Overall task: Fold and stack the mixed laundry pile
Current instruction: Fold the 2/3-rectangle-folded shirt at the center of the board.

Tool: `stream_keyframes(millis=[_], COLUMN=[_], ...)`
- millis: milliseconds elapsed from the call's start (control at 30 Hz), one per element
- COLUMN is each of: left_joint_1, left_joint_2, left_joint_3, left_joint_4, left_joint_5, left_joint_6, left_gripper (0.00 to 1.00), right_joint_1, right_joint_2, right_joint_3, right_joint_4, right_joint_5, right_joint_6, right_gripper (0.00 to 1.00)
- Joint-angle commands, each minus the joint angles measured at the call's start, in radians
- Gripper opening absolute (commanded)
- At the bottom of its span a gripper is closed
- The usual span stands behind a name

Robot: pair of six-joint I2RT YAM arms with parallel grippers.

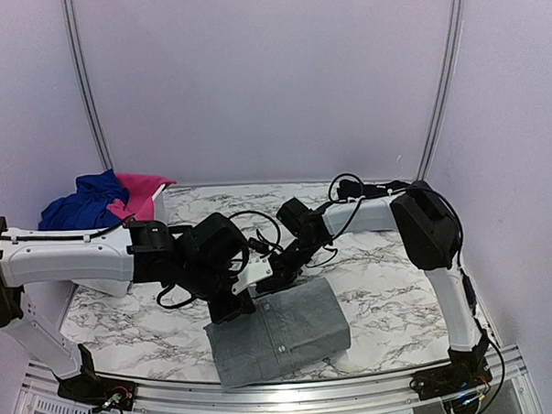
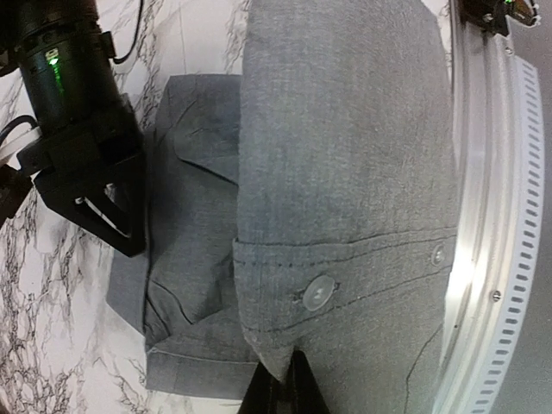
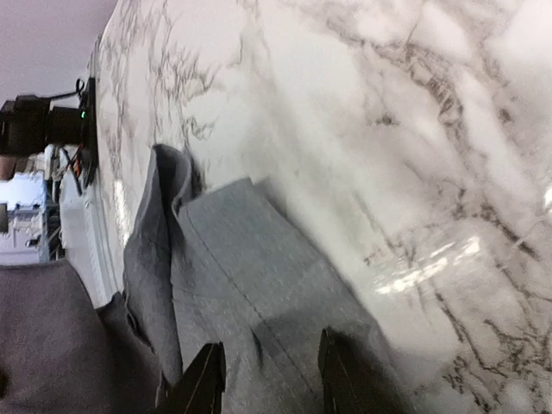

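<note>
grey shirt [image 1: 280, 331] pinched by left end effector [image 2: 280, 384]; right end effector [image 3: 269, 378] partly open.

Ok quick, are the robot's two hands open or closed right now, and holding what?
Left gripper: fingers closed, pinching a fold of the grey shirt.
Right gripper: fingers partly open, on the grey shirt.

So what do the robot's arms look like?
The left arm and right arm are white tubes with chunky black joints. Thin black cables loop off them. The left claw and right claw are black, two fingers each.
</note>
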Motion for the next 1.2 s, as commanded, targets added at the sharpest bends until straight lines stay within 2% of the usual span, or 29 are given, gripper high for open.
stream_keyframes(millis=[0, 300, 500, 700, 767, 800, 900, 967, 1067, 1167], left_joint_1=[0.063, 0.186, 0.194, 0.196, 0.201, 0.21, 0.273, 0.327, 0.379, 0.385], left_joint_2=[0.067, 0.203, 0.274, 0.293, 0.297, 0.296, 0.27, 0.222, 0.118, 0.009], left_joint_3=[0.045, 0.126, 0.147, 0.165, 0.181, 0.19, 0.215, 0.195, 0.081, -0.078], left_joint_4=[0.01, 0.026, 0.058, 0.084, 0.087, 0.086, 0.086, 0.092, 0.159, 0.249], left_joint_5=[-0.042, -0.048, -0.029, -0.038, -0.054, -0.057, 0.018, 0.084, 0.19, 0.214], left_joint_6=[0.084, 0.2, 0.247, 0.291, 0.294, 0.279, 0.156, 0.048, -0.15, -0.366], left_gripper=[0.04, 0.07, 0.1, 0.13, 0.19, 0.25, 0.48, 0.59, 0.71, 0.8], right_joint_1=[0.002, 0.001, -0.007, -0.104, -0.149, -0.171, -0.245, -0.28, -0.322, -0.321], right_joint_2=[0.034, -0.016, -0.033, -0.09, -0.122, -0.139, -0.219, -0.29, -0.397, -0.439], right_joint_3=[0.005, -0.07, -0.063, -0.036, -0.048, -0.06, -0.146, -0.241, -0.383, -0.453], right_joint_4=[-0.041, -0.01, -0.017, 0.011, 0.041, 0.053, 0.106, 0.171, 0.266, 0.269], right_joint_5=[-0.007, -0.062, -0.07, -0.084, -0.116, -0.123, -0.124, -0.127, -0.129, -0.105], right_joint_6=[-0.053, -0.04, -0.037, 0.041, 0.08, 0.094, 0.139, 0.176, 0.213, 0.176], right_gripper=[0.38, 0.38, 0.39, 0.46, 0.5, 0.52, 0.58, 0.62, 0.67, 0.68])
